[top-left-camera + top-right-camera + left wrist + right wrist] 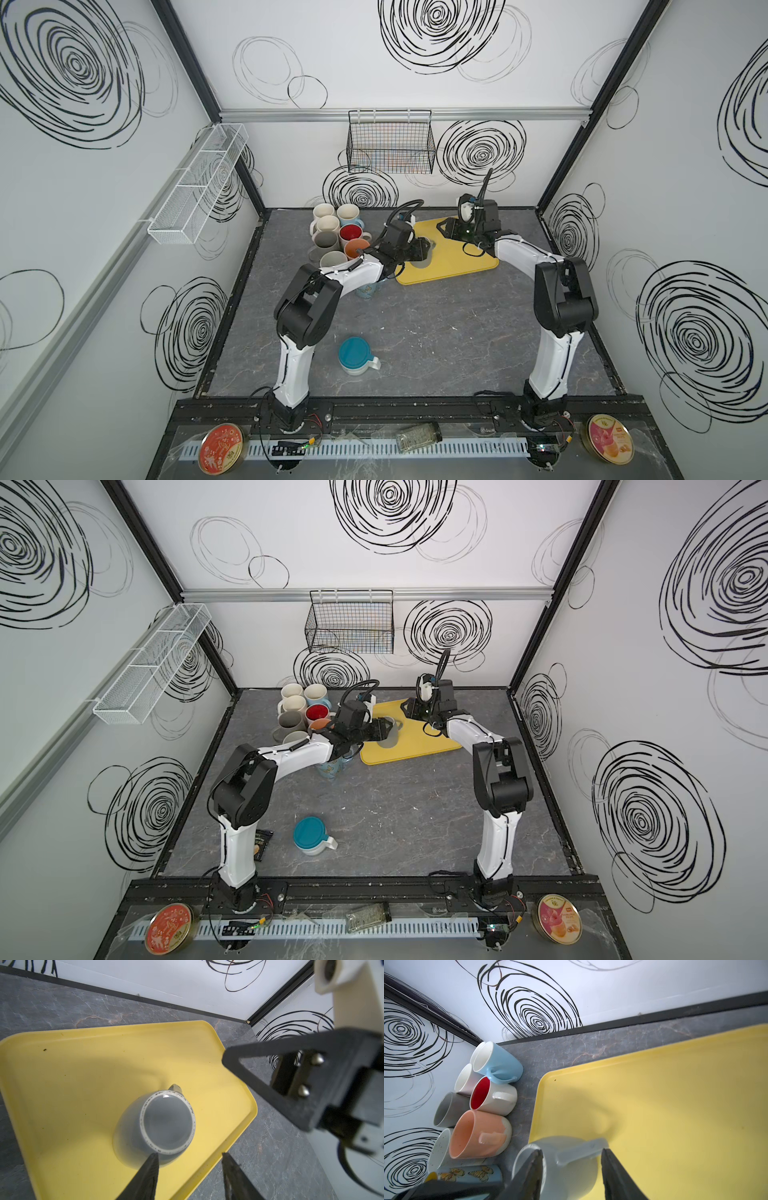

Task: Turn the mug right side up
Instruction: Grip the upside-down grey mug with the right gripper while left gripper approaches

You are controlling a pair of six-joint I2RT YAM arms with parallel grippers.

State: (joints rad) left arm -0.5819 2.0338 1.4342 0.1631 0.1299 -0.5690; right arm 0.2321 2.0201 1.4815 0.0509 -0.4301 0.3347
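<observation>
A cluster of upright mugs (336,237) stood packed together at the back left of the worktop (415,332). Nearer the front, well apart from them, a teal-bottomed mug (355,353) sat base up. A butterfly-print mug (368,291) stood partly hidden under the left forearm.

The left tool (189,1154) hung over the near left part of the yellow tray (465,257) with its jaws apart. In the left wrist view one fingertip (149,1172) overlapped the wall of the grey mug (164,1124), while the other stood clear of it by the tray's edge, so nothing was clamped.

The grey mug stood upside down on the tray, near its left end. Its unglazed foot ring faced up and its handle was on the side away from the left tool.

Farther right, the right tool (571,1150) hovered over the back of the tray, near the mug. Its jaws were also apart. In the right wrist view the handle showed in the gap between its fingers, but the left wrist view showed its tip apart from the mug.
</observation>
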